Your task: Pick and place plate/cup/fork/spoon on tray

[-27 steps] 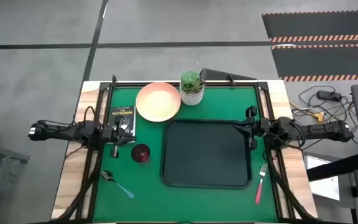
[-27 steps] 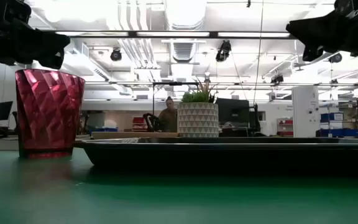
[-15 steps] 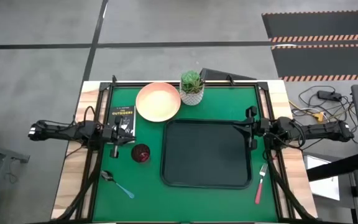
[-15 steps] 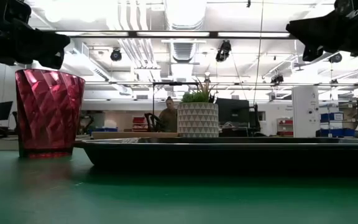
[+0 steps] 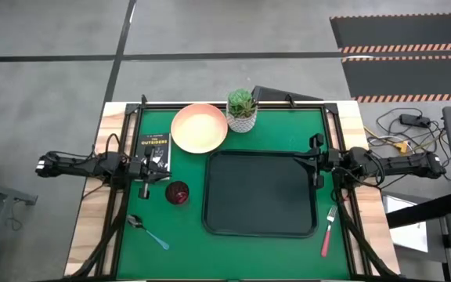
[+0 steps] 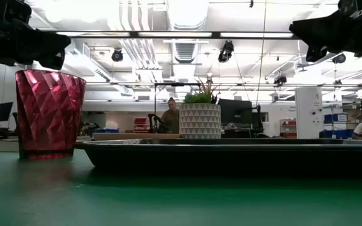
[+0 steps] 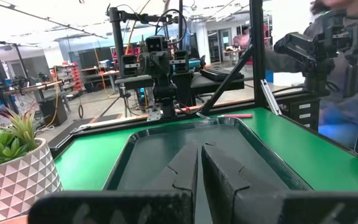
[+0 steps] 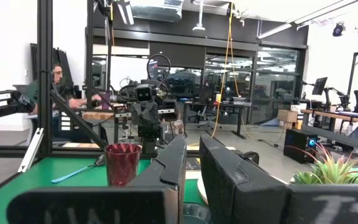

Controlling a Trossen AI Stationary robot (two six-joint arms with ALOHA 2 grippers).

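Note:
The black tray point(image 5: 261, 194) lies mid-table. The peach-pink plate point(image 5: 200, 128) lies flat beyond the tray's far left corner. The dark red cup point(image 5: 177, 193) stands upright left of the tray and also shows in the low view point(image 6: 49, 114). The blue-handled spoon point(image 5: 149, 233) lies near the front left. The red-handled fork point(image 5: 328, 229) lies right of the tray's near right corner. My left gripper point(image 5: 165, 167) hovers shut and empty above the table, just beyond the cup. My right gripper point(image 5: 312, 164) hovers shut and empty over the tray's right rim.
A white pot with a green plant point(image 5: 242, 110) stands at the far edge beside the plate. A small black book point(image 5: 154, 149) lies left of the plate, under my left arm. People sit in the room beyond the table point(image 8: 55, 81).

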